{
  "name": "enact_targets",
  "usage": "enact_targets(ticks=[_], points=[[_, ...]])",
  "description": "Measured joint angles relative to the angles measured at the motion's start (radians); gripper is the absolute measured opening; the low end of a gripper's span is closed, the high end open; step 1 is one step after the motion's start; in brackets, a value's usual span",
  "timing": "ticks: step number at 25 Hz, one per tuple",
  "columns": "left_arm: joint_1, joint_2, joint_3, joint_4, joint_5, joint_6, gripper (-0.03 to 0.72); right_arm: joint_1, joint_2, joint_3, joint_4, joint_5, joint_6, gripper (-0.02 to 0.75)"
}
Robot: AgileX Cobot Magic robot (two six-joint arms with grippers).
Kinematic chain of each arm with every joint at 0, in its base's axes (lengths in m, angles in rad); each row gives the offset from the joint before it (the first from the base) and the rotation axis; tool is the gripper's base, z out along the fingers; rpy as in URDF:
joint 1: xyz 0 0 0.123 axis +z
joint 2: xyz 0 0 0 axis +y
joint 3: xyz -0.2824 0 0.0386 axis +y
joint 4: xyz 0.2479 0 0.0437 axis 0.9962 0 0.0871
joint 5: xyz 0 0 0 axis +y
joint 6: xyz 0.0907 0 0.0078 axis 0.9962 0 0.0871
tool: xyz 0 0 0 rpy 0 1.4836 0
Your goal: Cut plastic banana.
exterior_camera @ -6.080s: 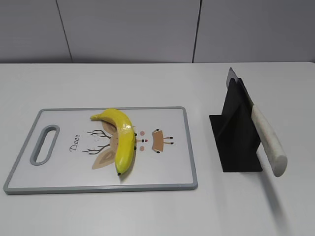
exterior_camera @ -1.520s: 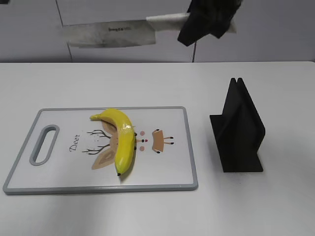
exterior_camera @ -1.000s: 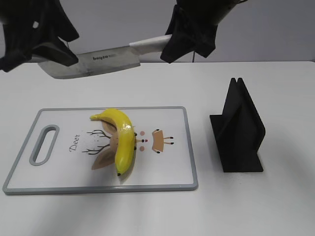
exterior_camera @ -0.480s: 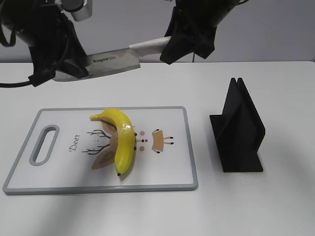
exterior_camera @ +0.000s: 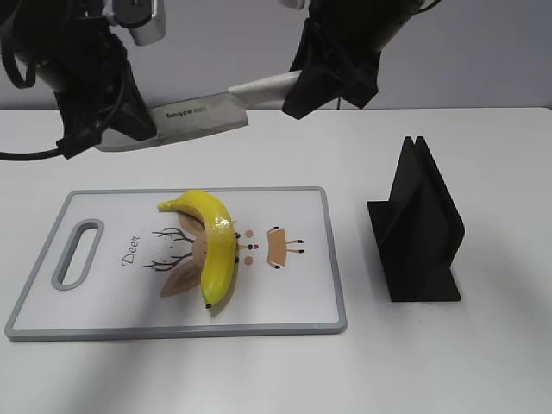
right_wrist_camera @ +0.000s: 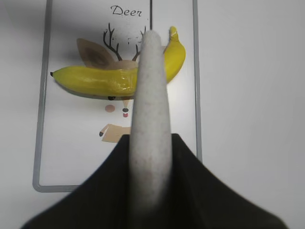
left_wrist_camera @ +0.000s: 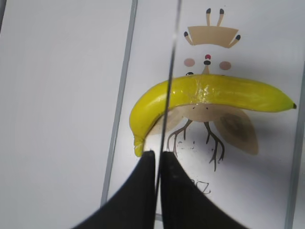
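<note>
The plastic banana (exterior_camera: 214,245), a glossy yellow curved toy with a dark tip, lies uncut near the middle of the one white rectangular cutting board (exterior_camera: 285,293) with a grey rim and a deer print, which lies on the wide white table (exterior_camera: 483,362). One empty black knife stand (exterior_camera: 417,226) sits to the board's right, well apart from it. Above the far side of the board hangs one steel knife (exterior_camera: 185,119) with a broad blade and a pale speckled handle, held at both ends: the right gripper (right_wrist_camera: 150,157) is clamped on the handle, and the left gripper (left_wrist_camera: 157,164) pinches the blade's thin edge between its closed black fingers.

With two arms on one rigid blade, any mismatch in their descent could twist the knife or make it slip from the thin-edge pinch. The glossy, rounded banana could also roll or skid sideways under pressure, spoiling the cut.
</note>
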Motion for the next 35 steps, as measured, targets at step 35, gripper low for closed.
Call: enact_targets(ticks=[35], points=[[-0.053,0.081,0.029,-0.003,-0.063,-0.060,0.004,-0.002,0.191,-0.074,-0.159,0.099,0.089,0.173]])
